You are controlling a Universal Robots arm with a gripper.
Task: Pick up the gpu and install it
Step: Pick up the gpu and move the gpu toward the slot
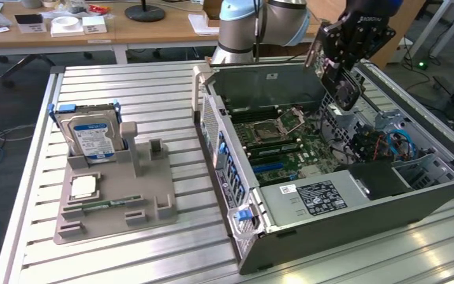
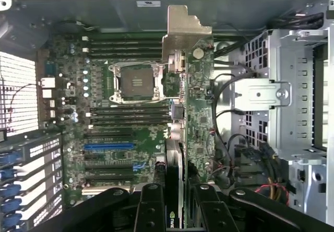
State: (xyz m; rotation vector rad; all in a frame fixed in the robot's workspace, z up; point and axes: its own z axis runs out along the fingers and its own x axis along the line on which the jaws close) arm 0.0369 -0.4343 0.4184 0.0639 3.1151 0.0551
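The gripper [image 1: 336,62] is clamped on the gpu [image 1: 344,92]; in the wrist view its two black fingers [image 2: 150,208] stand on either side of the card's near end, with the gripper [image 2: 180,211] pressed to both faces; the gpu [image 2: 201,117] is seen edge-on there, its dark green board running away from the fingers and its silver bracket [image 2: 185,31] at the far end. In the exterior view the card hangs from the gripper on edge, slightly tilted, over the open case [image 1: 211,112] and apart from the motherboard [image 1: 278,142]; it sits to the exterior view's right of the socket [image 1: 273,124], near the case's far wall. The wrist view looks down on the motherboard [image 2: 130,138], with the socket [image 2: 136,80] beside the card, a blue slot [image 2: 108,146] among black ones closer to the gripper, and a grey drive cage [image 2: 292,96] on the card's other side, dark cables [image 2: 229,148] looping between cage and card. The case lies on its side on a slatted metal bench [image 1: 132,89]; well apart from it, toward the exterior view's left, a grey holder [image 1: 116,195] carries an upright hard drive [image 1: 91,137], a square chip [image 1: 83,187] lying flat, and a memory stick [image 1: 104,205] just beside the chip.
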